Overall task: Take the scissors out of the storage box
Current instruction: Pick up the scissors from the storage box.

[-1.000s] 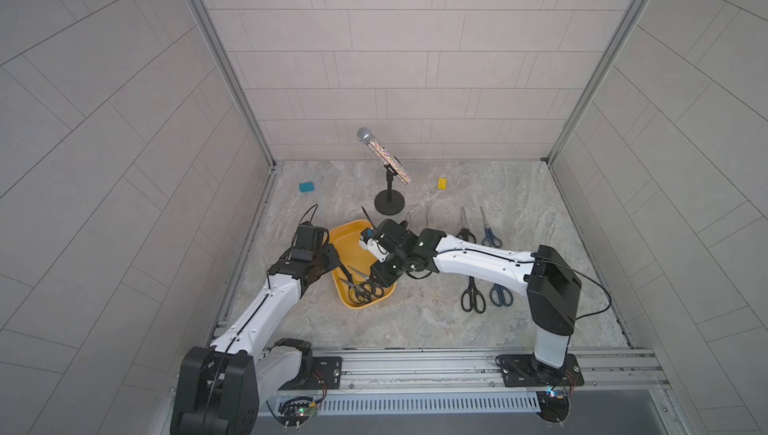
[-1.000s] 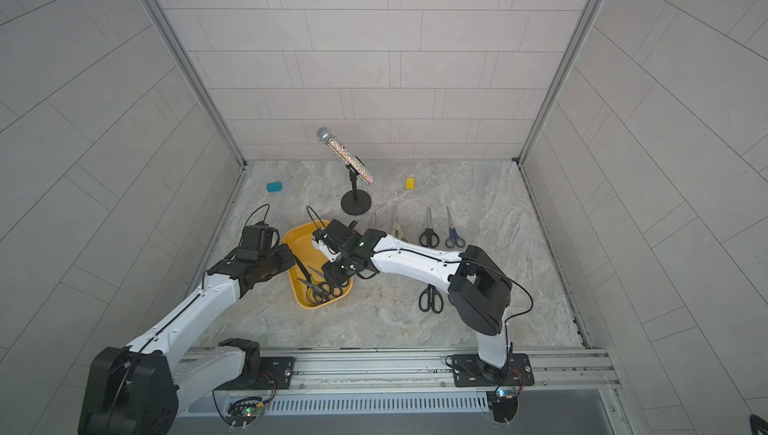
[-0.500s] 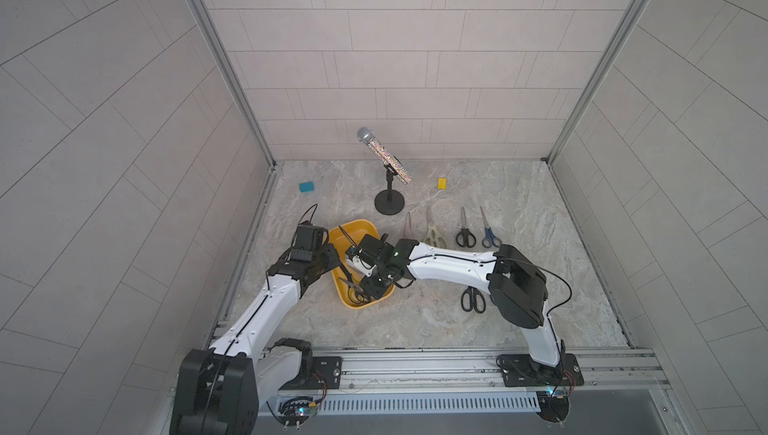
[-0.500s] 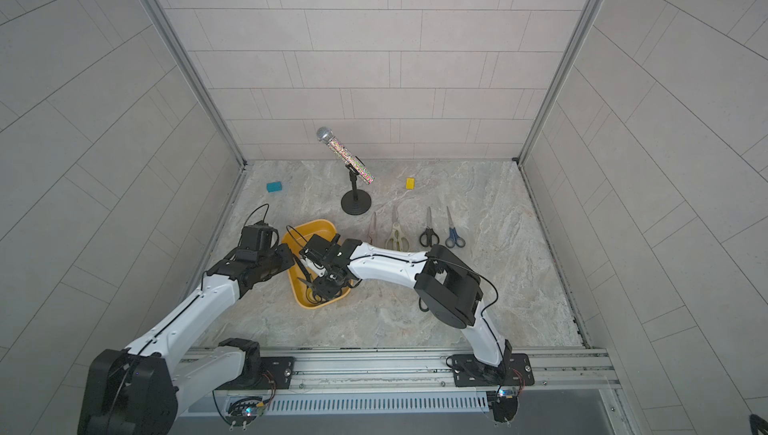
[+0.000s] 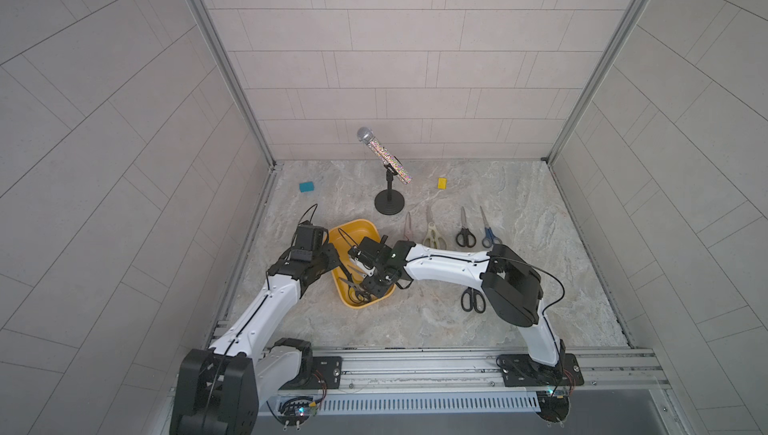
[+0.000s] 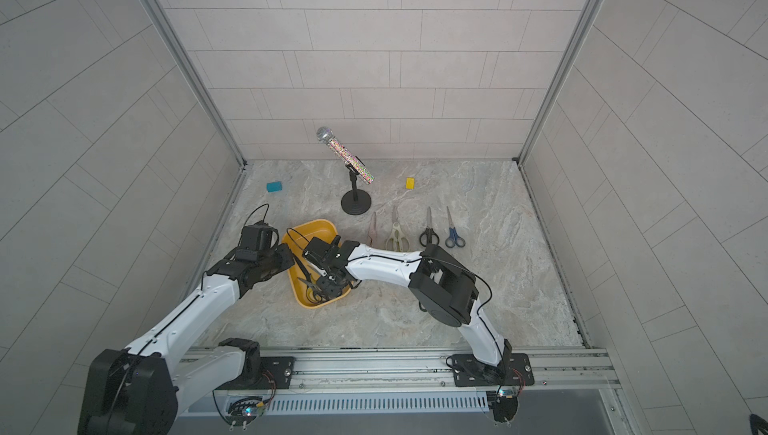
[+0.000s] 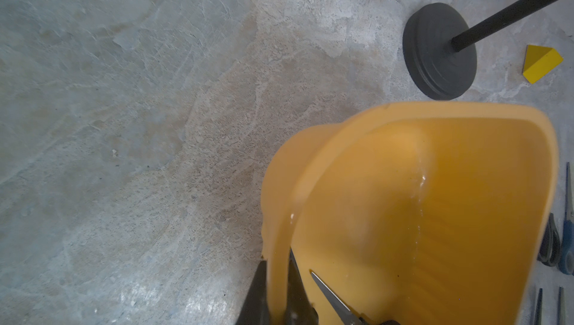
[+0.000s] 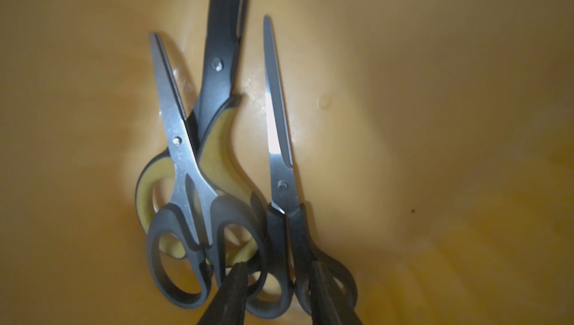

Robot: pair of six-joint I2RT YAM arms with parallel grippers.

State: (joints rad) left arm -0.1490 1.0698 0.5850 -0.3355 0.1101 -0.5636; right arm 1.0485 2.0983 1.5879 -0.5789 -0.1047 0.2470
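Microphone stand (image 5: 389,202), blue block (image 5: 306,186), yellow block (image 5: 442,182)

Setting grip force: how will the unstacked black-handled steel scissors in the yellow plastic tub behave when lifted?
The unstacked black-handled steel scissors look rigid, probably light. Held by one loop, the blades would likely swing down. On the glossy yellow tub they may slide.

Your left arm (image 5: 266,308): white shells, black joints | right arm (image 5: 444,264): same, black cable (image 5: 562,287) looping its elbow | right gripper (image 8: 278,292): dark tapered fingers | base plates (image 5: 328,364): black, screwed.
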